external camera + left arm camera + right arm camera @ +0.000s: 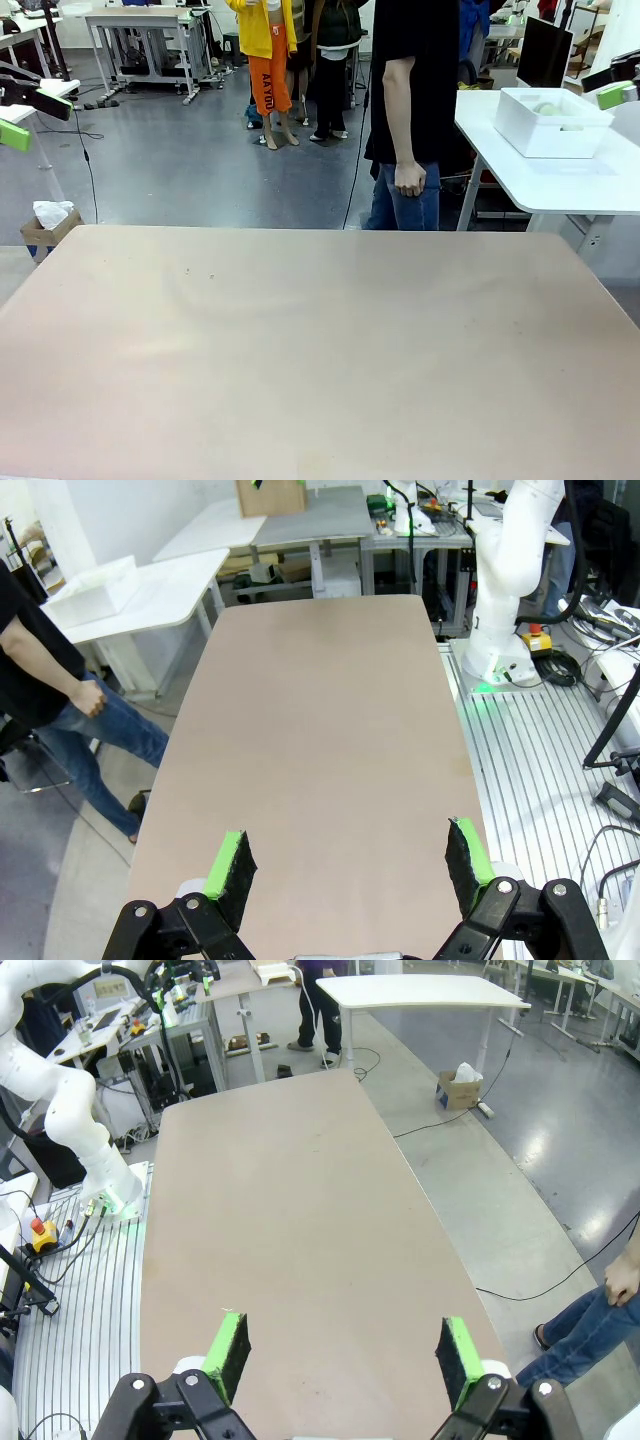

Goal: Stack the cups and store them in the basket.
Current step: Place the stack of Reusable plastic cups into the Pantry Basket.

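The white basket stands on a white side table beyond the far right corner of the tan table. Pale mint-green cups show inside it, but their number and pose cannot be told. In the left wrist view the basket lies far off at the upper left. My left gripper hangs open above the tan table, holding nothing, and it shows high at the left edge of the front view. My right gripper is open over the other end, with its green pad at the upper right.
A person in a black shirt and jeans stands at the far edge, one fist hanging loosely. A cardboard box sits on the floor at the far left corner. A dark monitor stands behind the side table.
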Robot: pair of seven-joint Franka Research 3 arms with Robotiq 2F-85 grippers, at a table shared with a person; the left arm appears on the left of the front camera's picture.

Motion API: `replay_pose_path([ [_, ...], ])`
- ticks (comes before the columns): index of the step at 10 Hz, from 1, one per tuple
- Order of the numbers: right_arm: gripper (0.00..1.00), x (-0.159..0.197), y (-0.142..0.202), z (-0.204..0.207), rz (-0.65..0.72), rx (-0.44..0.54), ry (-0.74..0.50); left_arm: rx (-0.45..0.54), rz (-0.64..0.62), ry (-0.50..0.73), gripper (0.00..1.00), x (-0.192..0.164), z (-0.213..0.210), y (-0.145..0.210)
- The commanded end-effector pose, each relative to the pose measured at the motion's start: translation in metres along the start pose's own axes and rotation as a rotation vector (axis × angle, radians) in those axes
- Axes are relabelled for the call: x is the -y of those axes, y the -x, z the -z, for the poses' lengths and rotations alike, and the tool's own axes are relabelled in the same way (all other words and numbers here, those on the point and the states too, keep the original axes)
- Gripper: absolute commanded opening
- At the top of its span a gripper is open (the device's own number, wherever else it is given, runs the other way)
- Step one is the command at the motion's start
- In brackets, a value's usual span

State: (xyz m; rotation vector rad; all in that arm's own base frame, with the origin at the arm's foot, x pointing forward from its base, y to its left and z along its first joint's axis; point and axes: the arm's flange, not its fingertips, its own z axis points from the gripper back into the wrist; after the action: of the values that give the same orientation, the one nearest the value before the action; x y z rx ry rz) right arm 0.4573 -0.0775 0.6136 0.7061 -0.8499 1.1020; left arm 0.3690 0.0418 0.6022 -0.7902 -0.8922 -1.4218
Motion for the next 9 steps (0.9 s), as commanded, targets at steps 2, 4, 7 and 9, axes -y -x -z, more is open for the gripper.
replay_pose_path([
  [2,1.0,0.0006,-0.0039,-0.0001,0.017,-0.008,0.013,0.001,-0.011,0.006,1.0,0.0011,0.0004,-0.0034],
  [4,1.0,0.0006,-0.0039,-0.0001,0.017,-0.008,0.013,0.001,-0.011,0.006,1.0,0.0011,0.0004,-0.0034],
  [7,1.0,0.0006,-0.0039,-0.0001,0.017,-0.008,0.013,0.001,-0.011,0.006,1.0,0.0011,0.0004,-0.0034],
  [9,1.0,0.0006,-0.0039,-0.0001,0.017,-0.008,0.013,0.001,-0.011,0.006,1.0,0.0011,0.0004,-0.0034],
])
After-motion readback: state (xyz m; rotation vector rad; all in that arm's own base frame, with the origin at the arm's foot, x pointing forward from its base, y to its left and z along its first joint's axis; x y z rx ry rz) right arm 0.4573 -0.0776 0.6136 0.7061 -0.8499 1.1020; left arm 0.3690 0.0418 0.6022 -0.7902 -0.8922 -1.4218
